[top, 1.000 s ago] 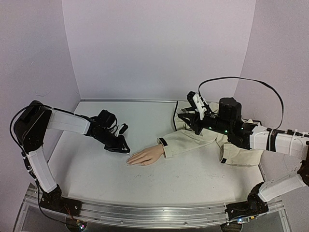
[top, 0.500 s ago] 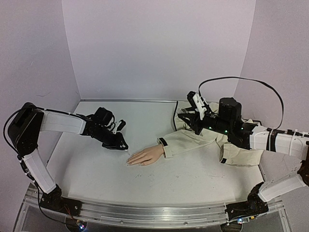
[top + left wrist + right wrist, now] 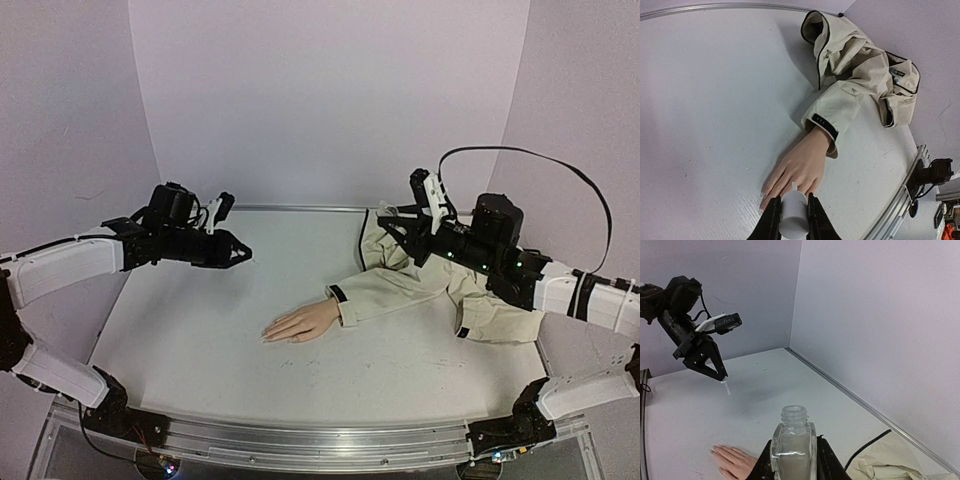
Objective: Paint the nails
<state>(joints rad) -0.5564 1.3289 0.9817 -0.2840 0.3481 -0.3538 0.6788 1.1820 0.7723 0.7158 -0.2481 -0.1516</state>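
You have one mannequin hand [image 3: 300, 324] in one beige sleeve [image 3: 400, 288]. Your left gripper [image 3: 240, 257] clamps one white brush cap [image 3: 793, 214], and your right gripper [image 3: 794, 462] clamps one clear bottle [image 3: 793, 436].

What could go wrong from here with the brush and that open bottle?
1. The bottle has no cap, and the right gripper holds it in the air near the sleeve. A tilt could spill onto the fabric.
2. The brush in the left gripper hangs over the bare table and might drip there.
3. The nails are tiny, so a stroke could easily stray off them.
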